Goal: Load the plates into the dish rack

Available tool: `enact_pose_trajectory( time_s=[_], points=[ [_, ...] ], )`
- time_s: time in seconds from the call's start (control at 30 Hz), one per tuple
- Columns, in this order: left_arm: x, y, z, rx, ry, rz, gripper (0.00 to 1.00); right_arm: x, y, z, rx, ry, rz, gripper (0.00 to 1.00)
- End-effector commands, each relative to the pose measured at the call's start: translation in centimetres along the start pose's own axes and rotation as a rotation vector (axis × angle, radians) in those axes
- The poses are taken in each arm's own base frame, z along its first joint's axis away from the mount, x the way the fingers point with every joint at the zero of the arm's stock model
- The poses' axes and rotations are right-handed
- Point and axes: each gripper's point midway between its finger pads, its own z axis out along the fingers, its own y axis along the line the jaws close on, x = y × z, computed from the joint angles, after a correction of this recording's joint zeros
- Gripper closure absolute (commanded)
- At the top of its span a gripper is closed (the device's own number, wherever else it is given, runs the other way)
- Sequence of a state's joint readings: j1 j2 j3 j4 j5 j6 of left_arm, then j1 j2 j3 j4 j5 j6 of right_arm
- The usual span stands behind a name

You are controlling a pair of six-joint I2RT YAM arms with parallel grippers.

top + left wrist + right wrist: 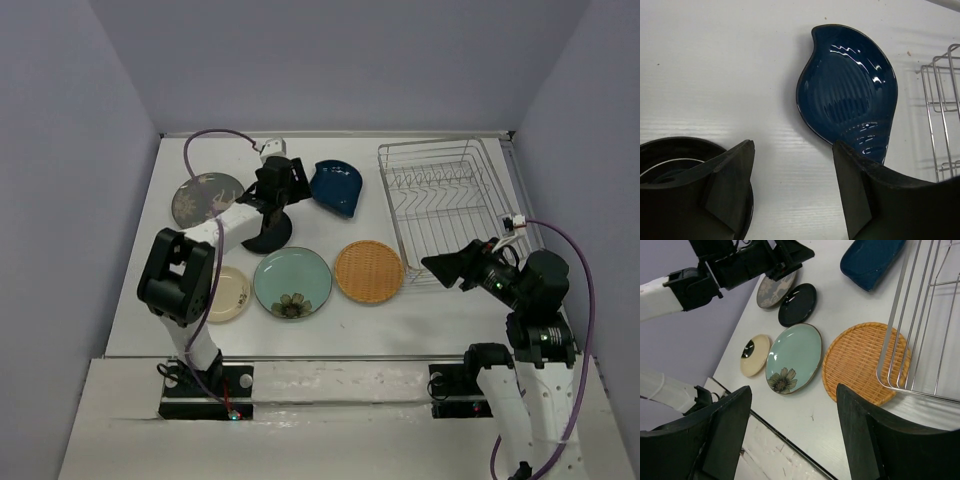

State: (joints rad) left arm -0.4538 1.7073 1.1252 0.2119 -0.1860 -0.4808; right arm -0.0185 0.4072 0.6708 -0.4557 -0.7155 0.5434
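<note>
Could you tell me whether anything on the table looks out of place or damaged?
Nothing looks spilled or broken. The only oddity: the orange plate lies right by the rack's near-left corner, perhaps touching it.

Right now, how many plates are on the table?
6, none racked: grey-brown far left, black beside it, blue by the rack, then cream, teal, orange along the near row.

White table [400,330] boxed in by plain walls [340,60].
From my feed the light looks even and soft; the walls are pale lavender-grey, closing the table in at the back and both sides.
</note>
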Motion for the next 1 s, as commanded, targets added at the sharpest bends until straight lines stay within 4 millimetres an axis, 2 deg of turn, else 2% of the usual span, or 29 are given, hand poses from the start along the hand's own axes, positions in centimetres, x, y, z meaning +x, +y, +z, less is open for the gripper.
enact_pose_trajectory(
  time_s=[0.0, 0.07, 0.1, 0.13, 0.17, 0.2, 0.23, 0.27, 0.3, 0.37, 0.63, 0.77, 0.9, 0.97],
  points=[
    [-1.8, -2.7, 2.1, -0.001, -0.030, 0.077, 0.27, -0.5, 0.5, 0.2, -0.033, -0.015, -0.030, 0.26],
    [-1.2, -2.9, 3.2, -0.013, -0.005, 0.095, 0.28, -0.4, 0.5, 0.2, -0.035, -0.011, -0.028, 0.27],
    [-0.9, -3.3, 4.4, -0.015, 0.004, 0.105, 0.28, -0.3, 0.5, 0.2, -0.038, -0.009, -0.028, 0.27],
    [0.6, -2.7, 5.5, -0.033, 0.046, 0.120, 0.29, -0.3, 0.4, 0.2, -0.037, -0.007, -0.024, 0.27],
    [1.0, -2.6, 6.2, -0.041, 0.061, 0.126, 0.30, -0.2, 0.4, 0.2, -0.037, -0.005, -0.023, 0.27],
    [0.1, -3.3, 6.6, -0.032, 0.047, 0.123, 0.30, -0.2, 0.3, 0.2, -0.037, -0.004, -0.025, 0.27],
    [1.6, -2.8, 7.6, -0.049, 0.084, 0.136, 0.31, -0.1, 0.3, 0.3, -0.036, -0.003, -0.023, 0.27],
    [1.9, -2.7, 8.1, -0.059, 0.093, 0.140, 0.31, -0.1, 0.2, 0.3, -0.035, -0.002, -0.021, 0.27],
    [1.1, -3.2, 8.4, -0.056, 0.081, 0.139, 0.32, 0.0, 0.2, 0.3, -0.036, 0.003, -0.019, 0.27],
    [2.2, -2.5, 9.4, -0.085, 0.105, 0.149, 0.32, 0.0, 0.1, 0.4, -0.034, 0.003, -0.021, 0.27],
    [3.8, -1.8, 11.0, -0.109, 0.120, 0.147, 0.34, 0.1, -0.2, 0.6, -0.030, 0.006, -0.012, 0.27],
    [5.6, -2.2, 12.1, -0.073, 0.160, 0.129, 0.45, 0.0, -0.3, 0.8, -0.028, 0.010, -0.007, 0.27],
    [6.0, -2.1, 12.6, -0.060, 0.156, 0.110, 0.55, 0.1, -0.4, 0.9, -0.026, 0.015, 0.004, 0.27],
    [5.3, -2.4, 12.6, -0.032, 0.133, 0.082, 0.72, 0.1, -0.5, 1.0, -0.027, 0.020, 0.012, 0.27]
  ],
)
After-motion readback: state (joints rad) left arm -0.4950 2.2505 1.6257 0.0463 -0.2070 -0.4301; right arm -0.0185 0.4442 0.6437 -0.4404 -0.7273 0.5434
